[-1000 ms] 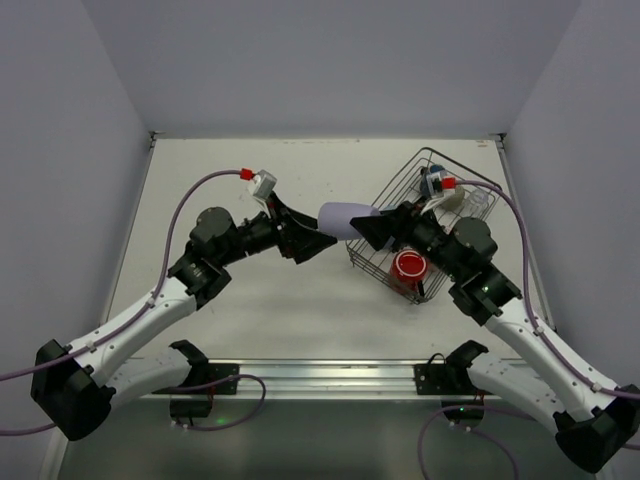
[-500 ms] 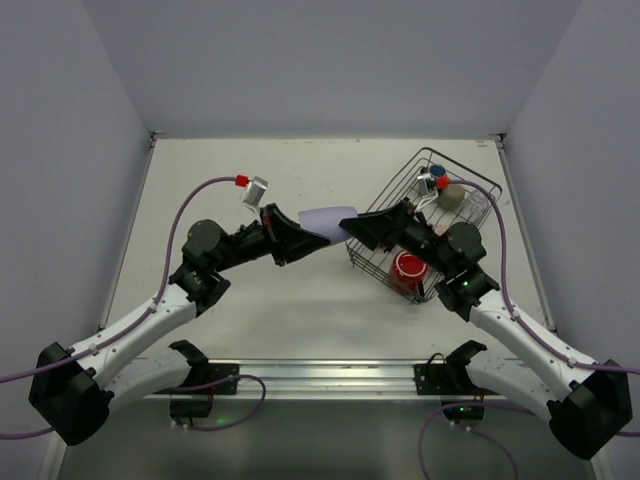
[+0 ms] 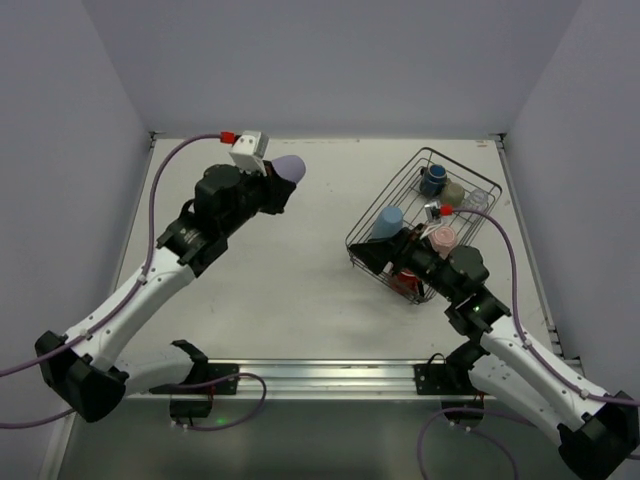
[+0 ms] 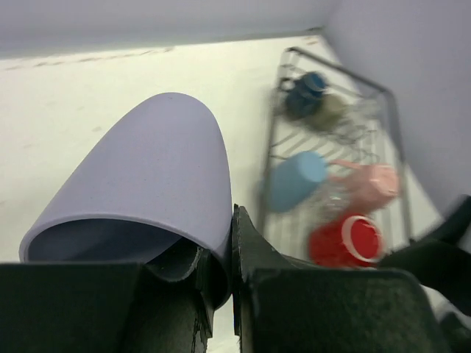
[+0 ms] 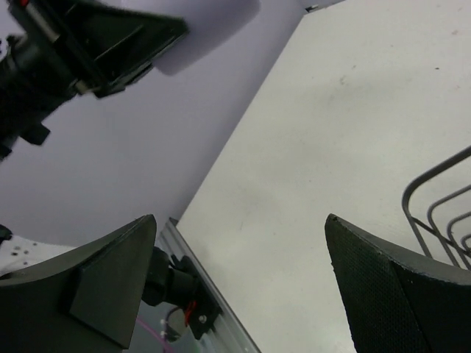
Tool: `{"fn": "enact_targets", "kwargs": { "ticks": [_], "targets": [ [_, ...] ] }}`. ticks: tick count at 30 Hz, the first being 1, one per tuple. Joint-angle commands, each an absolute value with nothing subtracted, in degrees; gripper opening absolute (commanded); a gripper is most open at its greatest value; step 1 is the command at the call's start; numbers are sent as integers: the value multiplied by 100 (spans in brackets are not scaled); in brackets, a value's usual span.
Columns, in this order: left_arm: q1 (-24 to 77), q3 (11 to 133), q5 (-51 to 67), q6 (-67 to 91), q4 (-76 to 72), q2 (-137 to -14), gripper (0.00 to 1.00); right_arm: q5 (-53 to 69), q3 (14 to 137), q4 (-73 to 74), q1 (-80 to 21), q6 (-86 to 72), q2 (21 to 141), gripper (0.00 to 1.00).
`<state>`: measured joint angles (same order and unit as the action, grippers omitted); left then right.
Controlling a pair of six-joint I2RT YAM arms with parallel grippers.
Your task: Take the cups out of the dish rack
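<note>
My left gripper is shut on the wall of a pale lilac cup, one finger inside the rim and one outside, held above the far left of the table. The black wire dish rack stands at the right. In it lie a dark blue cup, an olive-grey cup, a light blue cup, a pink cup and a red cup. My right gripper hangs open and empty at the rack's left side.
The rack's wire corner shows at the right edge of the right wrist view. The table's metal front rail runs between the arm bases. Grey walls close in the back and both sides.
Both grippers met at the lilac cup mid-table. The left one shut on it and carried it back and left. The right one let go, opened wide and sank a little by the rack.
</note>
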<state>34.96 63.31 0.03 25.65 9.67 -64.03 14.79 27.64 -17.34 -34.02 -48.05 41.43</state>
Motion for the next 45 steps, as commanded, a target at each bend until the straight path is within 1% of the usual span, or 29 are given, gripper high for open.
{"fn": "enact_targets", "kwargs": {
  "ticks": [1, 5, 9, 12, 16, 22, 25, 28, 29, 31, 32, 34, 35, 37, 40, 42, 45],
  "targets": [
    [3016, 6767, -958, 1680, 2573, -7249, 0, 1379, 2969, -1109, -3410, -4132, 4139, 99],
    [2156, 7354, -1185, 1424, 3259, -8329, 0, 1564, 3549, -213, -3410, -3465, 4368, 99],
    [1741, 7830, -1151, 1205, 3839, -8929, 0, 1460, 3972, 499, -3419, -3077, 4438, 99],
    [1442, 7884, -1011, 1213, 4138, -9263, 0, 1354, 3964, 659, -3419, -2945, 4430, 99],
    [740, 7595, -301, 1239, 4149, -9518, 0, 1432, 3946, 659, -3419, -2857, 4465, 99],
    [423, 7655, -597, 1178, 4157, -9984, 0, 1512, 3885, 677, -3419, -2813, 4509, 99],
    [203, 7795, -396, 1213, 4105, -10274, 0, 1547, 3841, 642, -3419, -2804, 4491, 99],
    [97, 7989, -396, 1230, 4131, -10441, 15, 1512, 3823, 650, -3419, -2786, 4482, 99],
    [88, 8024, -413, 1239, 4157, -10485, 29, 1486, 3815, 642, -3419, -2769, 4482, 99],
    [62, 8077, -474, 1239, 4210, -10494, 43, 1319, 3806, 668, -3419, -2734, 4517, 99],
    [62, 8086, -483, 1239, 4210, -10459, 54, 1284, 3823, 685, -3419, -2716, 4526, 99],
    [62, 8051, -579, 1248, 4184, -10372, 65, 1239, 3823, 694, -3419, -2707, 4570, 99],
    [62, 8025, -615, 1257, 4157, -10214, 73, 1231, 3823, 677, -3410, -2698, 4588, 99],
    [70, 7963, -615, 1292, 4087, -9977, 78, 1213, 3832, 677, -3410, -2707, 4614, 99],
    [62, 7893, -598, 1345, 3991, -9600, 88, 1099, 3885, 729, -3410, -2698, 4667, 99],
    [62, 7849, -563, 1397, 3859, -9388, 97, 1037, 3937, 791, -3419, -2690, 4693, 99],
    [70, 7884, -423, 1459, 3745, -9045, 100, 923, 4034, 835, -3419, -2707, 4763, 99]
  ]
}}
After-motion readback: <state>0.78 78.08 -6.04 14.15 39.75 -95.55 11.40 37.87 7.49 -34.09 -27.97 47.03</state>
